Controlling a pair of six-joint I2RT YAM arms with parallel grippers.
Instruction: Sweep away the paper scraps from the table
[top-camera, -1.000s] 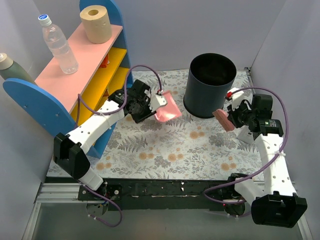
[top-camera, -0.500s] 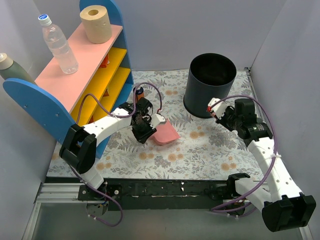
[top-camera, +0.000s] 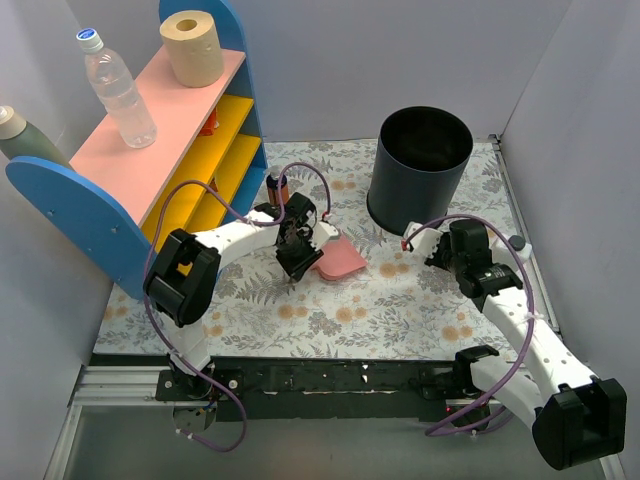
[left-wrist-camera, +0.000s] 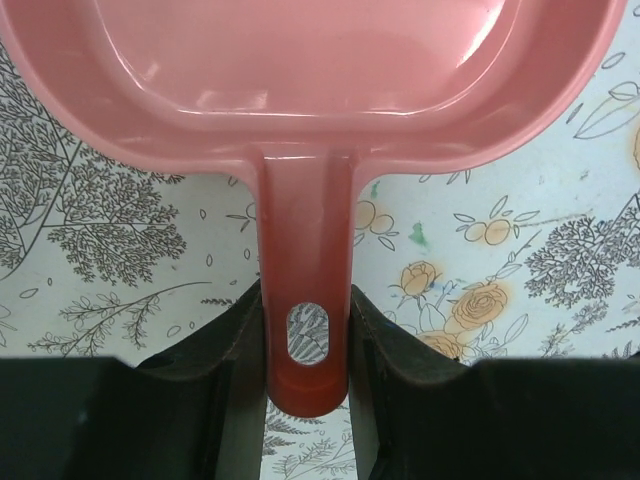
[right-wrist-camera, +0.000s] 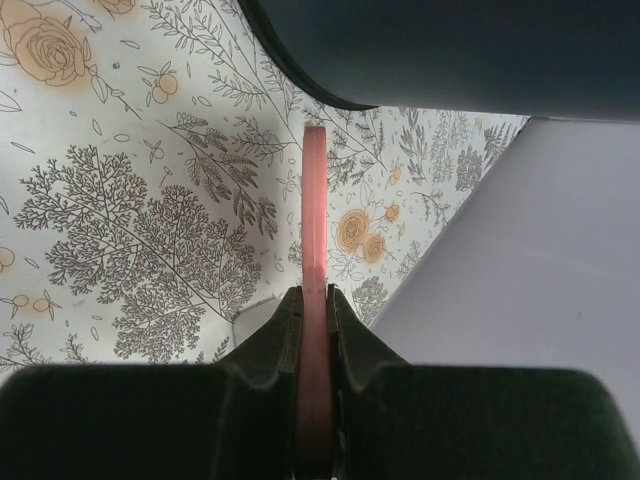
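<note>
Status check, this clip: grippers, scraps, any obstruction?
Left gripper shut on pink dustpan, nothing seen in it. Right gripper shut on thin pink tool, near black bin. No paper scraps visible.

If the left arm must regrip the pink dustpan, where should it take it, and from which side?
Take the dustpan by its handle, coming from the handle's free end. It is a narrow straight bar that fits between the fingers, as the left gripper holds it now; the tray part looks too wide.
</note>
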